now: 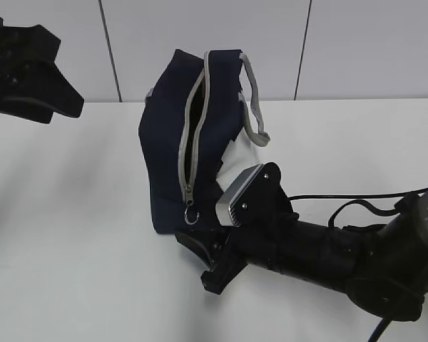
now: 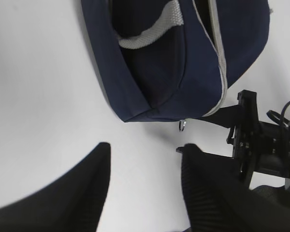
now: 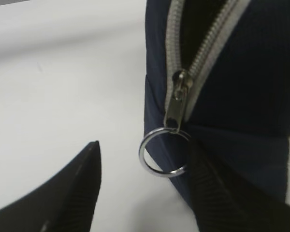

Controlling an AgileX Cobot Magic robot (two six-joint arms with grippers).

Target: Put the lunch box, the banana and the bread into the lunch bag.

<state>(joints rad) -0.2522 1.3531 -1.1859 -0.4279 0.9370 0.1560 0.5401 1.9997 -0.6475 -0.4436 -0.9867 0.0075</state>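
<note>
The bag [image 1: 172,142] stands mid-table, zipper [image 1: 192,128] open; box, banana and bread are nowhere visible — possibly inside. The right gripper [image 3: 142,188] is spread around the ring pull [image 3: 163,153], gripping nothing; left gripper [image 2: 145,188] is released too.

The exterior camera looks down at a slant across the white table [image 1: 71,214]. The left wrist camera hangs higher, perhaps facing downward. The right wrist camera sits closest. All share the navy fabric bag's metal ring pull [image 1: 191,216] [image 2: 182,125] [image 3: 163,153].
</note>
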